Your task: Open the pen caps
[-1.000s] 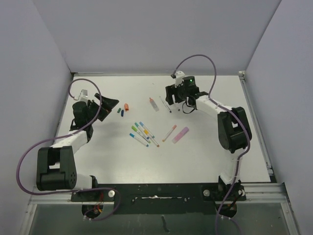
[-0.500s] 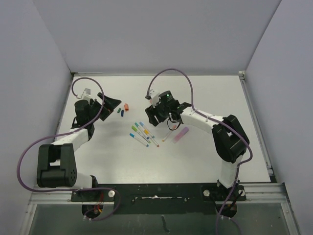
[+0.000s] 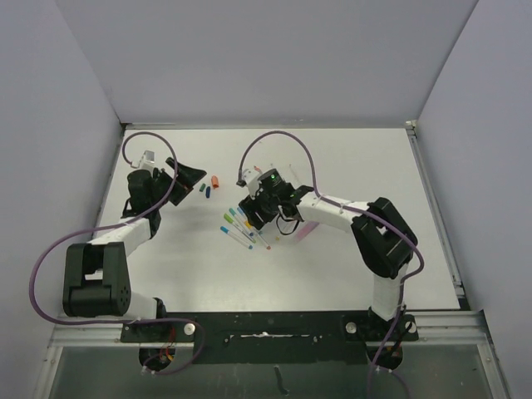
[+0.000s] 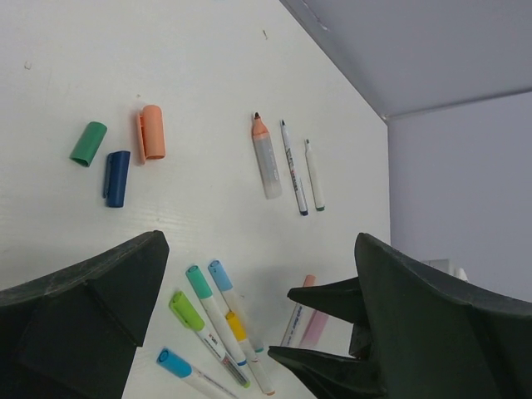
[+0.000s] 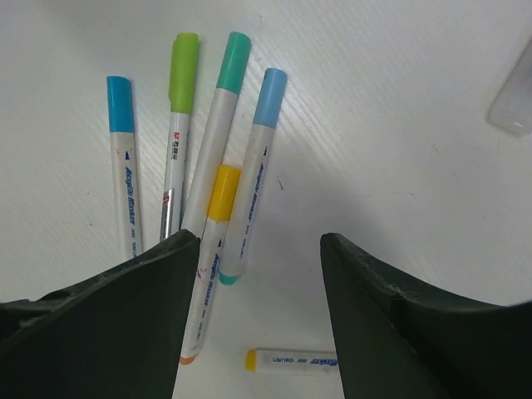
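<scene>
Moved: the right tool [image 3: 252, 214] has swung from the far middle of the surface [image 3: 349, 274] leftward and nearer, and is now over the pens [image 5: 126, 199].
Unmoved: the left tool [image 3: 188, 175] stays at the far left; pens and loose caps lie as before.
Right tool: spread, pinching nothing; its fingers [image 5: 125, 316] straddle the near ends of the pens.
Left tool: spread wide, holding nothing.
Caps on pens: blue cap [image 5: 119, 104], green cap [image 5: 184, 71], teal cap [image 5: 233, 60] and pale blue cap [image 5: 269, 96] sit side by side at the far ends. The yellow cap [image 5: 223, 192] lies between the teal and pale blue barrels.
Loose caps: orange cap [image 4: 151, 131], dark blue cap [image 4: 117, 178] and loose green cap [image 4: 87, 143] lie just beyond the left tool.
Far side: an uncapped marker [image 4: 264, 162] and two thin pens [image 4: 293, 166] lie apart from the cluster.
Edges: the cluster is mid-surface, well apart from every edge. Walls [image 3: 274, 58] stand left, far and right, and the left tool is near the left one.
</scene>
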You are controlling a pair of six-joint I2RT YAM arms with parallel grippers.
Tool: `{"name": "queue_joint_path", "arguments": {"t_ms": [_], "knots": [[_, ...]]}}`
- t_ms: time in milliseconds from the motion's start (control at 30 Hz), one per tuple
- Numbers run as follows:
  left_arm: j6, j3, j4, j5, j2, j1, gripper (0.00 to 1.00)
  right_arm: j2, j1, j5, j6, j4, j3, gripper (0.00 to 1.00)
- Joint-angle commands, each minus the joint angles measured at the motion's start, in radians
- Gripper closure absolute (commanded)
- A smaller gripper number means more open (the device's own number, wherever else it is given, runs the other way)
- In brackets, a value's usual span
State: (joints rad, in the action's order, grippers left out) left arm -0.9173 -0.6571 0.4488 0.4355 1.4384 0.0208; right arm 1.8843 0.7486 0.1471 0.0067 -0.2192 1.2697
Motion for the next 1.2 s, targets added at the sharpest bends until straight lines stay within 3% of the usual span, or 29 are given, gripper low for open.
{"name": "queue_joint_path", "arguments": {"t_ms": [0,833,1167], "knots": [[-0.008,-0.006,0.059,0.014,0.010,-0.003,0.02,0.015,0.016,-0.037,-0.009,0.042,0.003,0.40],[-0.015,0.005,0.070,0.014,0.014,-0.002,0.02,0.097,0.024,-0.078,-0.019,0.065,0.019,0.44],[-0.015,0.003,0.044,0.005,0.001,-0.004,0.02,0.123,0.024,-0.067,-0.026,0.035,0.030,0.68]]}}
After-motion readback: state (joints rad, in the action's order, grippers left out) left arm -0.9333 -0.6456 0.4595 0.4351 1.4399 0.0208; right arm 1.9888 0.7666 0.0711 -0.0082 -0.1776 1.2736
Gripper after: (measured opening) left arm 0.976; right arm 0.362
